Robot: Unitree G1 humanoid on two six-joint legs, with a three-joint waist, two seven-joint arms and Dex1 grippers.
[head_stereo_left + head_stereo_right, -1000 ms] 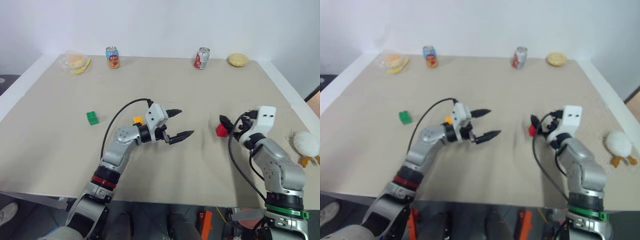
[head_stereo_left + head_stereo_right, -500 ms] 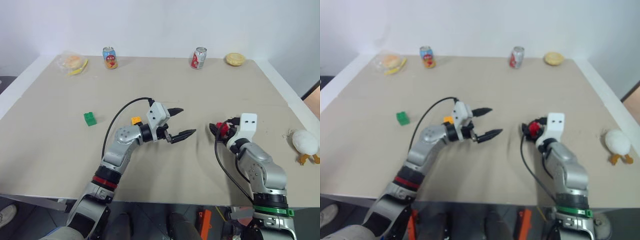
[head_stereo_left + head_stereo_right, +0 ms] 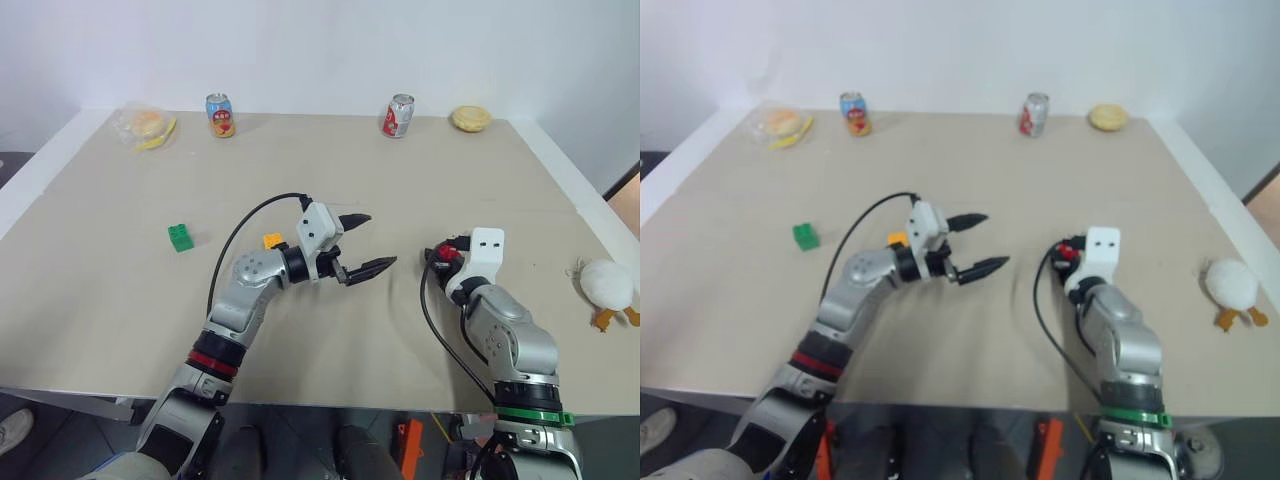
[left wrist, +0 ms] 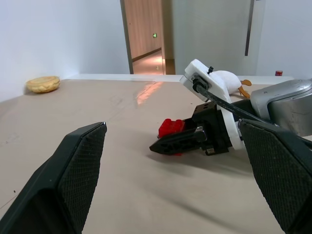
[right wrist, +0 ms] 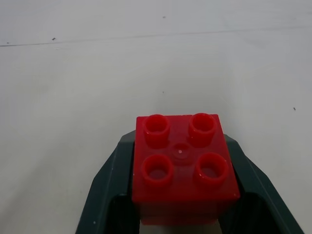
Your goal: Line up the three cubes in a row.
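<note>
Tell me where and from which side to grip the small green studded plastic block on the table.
Grip the small green studded plastic block across two opposite flat side walls, coming from above. It sits studs up and alone on the beige table, with bare surface on every side, so fingers can drop past both walls. The left end effector, open and empty, is likely the nearer one.

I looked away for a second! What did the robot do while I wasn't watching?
The right gripper slid left around the red cube and closed its fingers on it. The left gripper stayed open in the same spot. The green cube and yellow cube did not move.
</note>
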